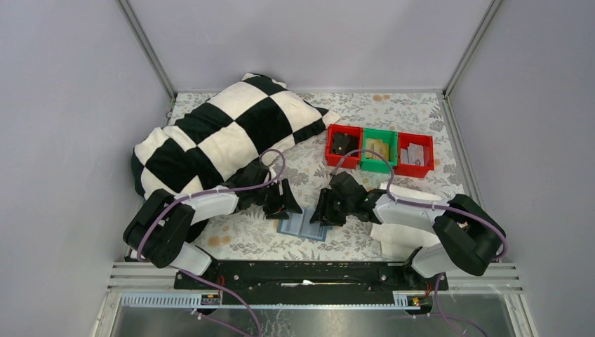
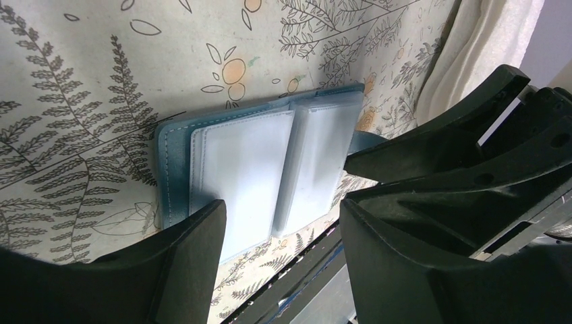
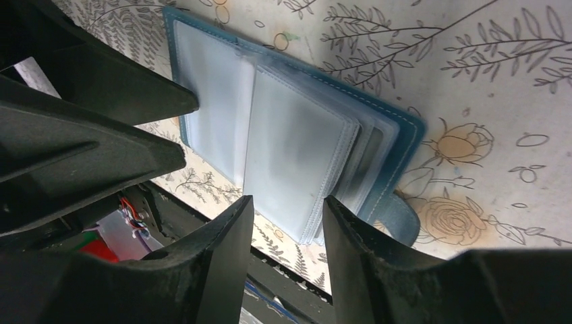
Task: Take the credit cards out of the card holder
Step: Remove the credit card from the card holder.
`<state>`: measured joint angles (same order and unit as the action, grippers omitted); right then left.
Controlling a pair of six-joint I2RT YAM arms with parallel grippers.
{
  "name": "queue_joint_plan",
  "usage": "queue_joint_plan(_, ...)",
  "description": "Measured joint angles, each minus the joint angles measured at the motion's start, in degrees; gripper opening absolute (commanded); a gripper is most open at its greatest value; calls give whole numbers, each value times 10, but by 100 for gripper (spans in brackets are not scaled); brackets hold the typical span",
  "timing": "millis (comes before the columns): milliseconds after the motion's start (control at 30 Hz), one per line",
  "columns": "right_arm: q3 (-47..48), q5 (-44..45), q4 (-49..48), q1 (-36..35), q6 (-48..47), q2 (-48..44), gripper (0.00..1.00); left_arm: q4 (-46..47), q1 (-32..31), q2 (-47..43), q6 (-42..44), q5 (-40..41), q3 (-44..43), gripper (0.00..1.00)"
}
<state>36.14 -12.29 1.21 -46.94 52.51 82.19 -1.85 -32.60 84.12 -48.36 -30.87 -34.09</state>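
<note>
The teal-blue card holder (image 1: 303, 226) lies open and flat on the floral cloth near the table's front edge. In the left wrist view the card holder (image 2: 249, 162) shows pale clear sleeves framed in blue. In the right wrist view the holder (image 3: 290, 135) shows a stack of sleeves and its snap tab (image 3: 399, 217). No card shows clearly. My left gripper (image 1: 284, 208) (image 2: 282, 209) is open over the holder's left panel. My right gripper (image 1: 327, 210) (image 3: 287, 210) is open just above the right-hand sleeves' near edge. Each gripper has one fingertip at the holder's outer side.
A black-and-white checked pillow (image 1: 224, 137) lies at the back left. A red bin (image 1: 343, 146), a green bin (image 1: 379, 149) and another red bin (image 1: 415, 154) stand in a row at the back right. A white sheet (image 1: 393, 240) lies under the right arm. A black rail (image 1: 302, 275) runs along the front edge.
</note>
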Motion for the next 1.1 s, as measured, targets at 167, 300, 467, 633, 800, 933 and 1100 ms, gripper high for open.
queue_joint_plan(167, 0, -9, -12, -3, -2, 6, 49, 0, 0, 0, 0, 0, 0, 67)
queue_joint_plan(300, 0, -10, -22, -4, -1, 7, 49, 0, 0, 0, 0, 0, 0, 67)
queue_joint_plan(467, 0, -24, -53, -5, 2, 7, 49, -5, 1, -2, 0, 0, 0, 67)
queue_joint_plan(633, 0, -38, -85, -6, 5, 7, 49, -25, 2, -15, 1, 1, -1, 67)
queue_joint_plan(800, 0, -54, -116, -6, 12, 7, 49, -49, 7, -47, 3, 0, -10, 68)
queue_joint_plan(933, 0, -63, -140, -6, 15, 12, 49, -56, 16, -69, 3, -3, -23, 68)
queue_joint_plan(1100, 7, -77, -154, -7, 15, 35, 49, -63, 36, -85, 3, -12, -25, 68)
